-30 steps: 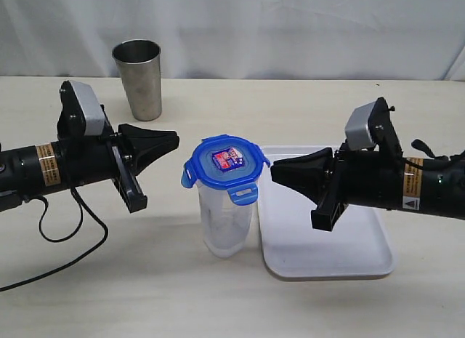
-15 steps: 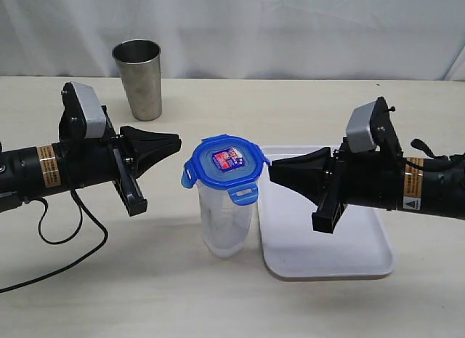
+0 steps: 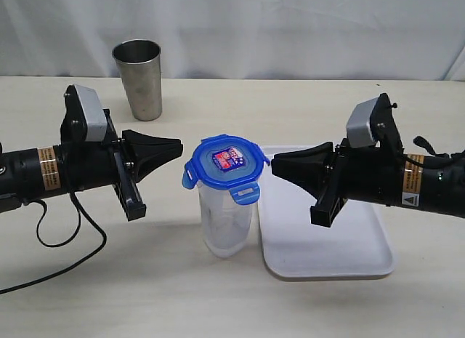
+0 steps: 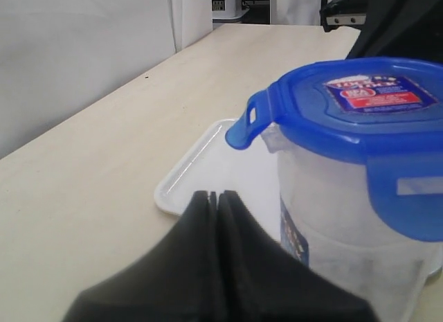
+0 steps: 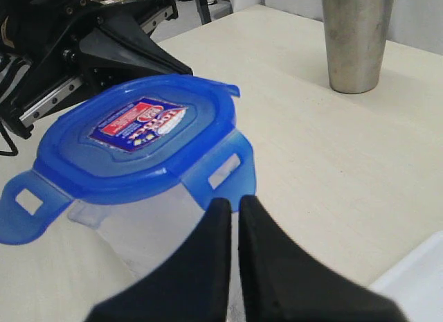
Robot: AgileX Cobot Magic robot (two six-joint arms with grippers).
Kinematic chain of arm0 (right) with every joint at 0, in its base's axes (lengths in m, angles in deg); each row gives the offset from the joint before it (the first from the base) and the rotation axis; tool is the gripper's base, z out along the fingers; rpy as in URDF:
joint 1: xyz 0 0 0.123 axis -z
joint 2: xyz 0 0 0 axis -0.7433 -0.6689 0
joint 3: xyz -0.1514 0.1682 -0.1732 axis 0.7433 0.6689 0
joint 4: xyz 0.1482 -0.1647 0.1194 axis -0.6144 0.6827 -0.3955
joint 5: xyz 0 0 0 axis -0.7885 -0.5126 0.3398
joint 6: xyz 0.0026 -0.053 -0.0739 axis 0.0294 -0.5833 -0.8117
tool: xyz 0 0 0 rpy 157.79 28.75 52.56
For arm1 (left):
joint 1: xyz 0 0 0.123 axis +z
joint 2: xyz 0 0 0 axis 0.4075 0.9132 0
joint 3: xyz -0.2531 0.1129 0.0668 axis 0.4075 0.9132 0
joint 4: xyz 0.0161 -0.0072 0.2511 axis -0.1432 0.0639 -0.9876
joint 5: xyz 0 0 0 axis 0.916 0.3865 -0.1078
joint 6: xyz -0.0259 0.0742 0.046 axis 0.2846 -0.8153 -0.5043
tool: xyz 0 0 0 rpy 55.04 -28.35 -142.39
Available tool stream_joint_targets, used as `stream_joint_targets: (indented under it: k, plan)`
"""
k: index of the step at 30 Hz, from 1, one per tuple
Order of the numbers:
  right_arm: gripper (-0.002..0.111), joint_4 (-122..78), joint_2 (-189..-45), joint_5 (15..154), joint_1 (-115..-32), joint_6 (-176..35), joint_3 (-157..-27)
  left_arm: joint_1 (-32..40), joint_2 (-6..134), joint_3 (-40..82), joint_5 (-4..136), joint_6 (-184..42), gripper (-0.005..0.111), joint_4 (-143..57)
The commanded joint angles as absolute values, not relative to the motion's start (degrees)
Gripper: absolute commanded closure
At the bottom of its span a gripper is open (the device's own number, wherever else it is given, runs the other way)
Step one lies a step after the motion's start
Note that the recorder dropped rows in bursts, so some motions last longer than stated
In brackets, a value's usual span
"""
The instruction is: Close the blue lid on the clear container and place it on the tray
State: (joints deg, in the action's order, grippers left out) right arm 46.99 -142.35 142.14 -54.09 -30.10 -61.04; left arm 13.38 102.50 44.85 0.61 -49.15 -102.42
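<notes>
Looks like a robotics lab bench to us

We're seeing a white curtain (image 3: pixel 290 25) backdrop behind a pale table (image 3: pixel 218 309), a black left arm (image 3: pixel 43 171) and right arm (image 3: pixel 429 187) each carrying a grey camera box (image 3: pixel 86 113), plus a loose cable (image 3: pixel 73 243).

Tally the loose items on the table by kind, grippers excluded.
blue lid: 1
clear container: 1
white tray: 1
steel tumbler: 1
Total: 4
</notes>
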Motion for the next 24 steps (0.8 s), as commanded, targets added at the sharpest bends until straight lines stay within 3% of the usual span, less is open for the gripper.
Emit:
stream_joint_targets:
  k: [1,24]
  plan:
    - [0.104,46.40,-142.47,141.69,-54.20,-30.53,-61.56,12.99,102.05,45.01,-1.08,-48.76,0.107,-102.88]
    - [0.104,50.11,-142.34,136.49,-54.20,-29.25,-62.18,12.99,97.89,45.01,3.83,-45.77,0.107,-107.88]
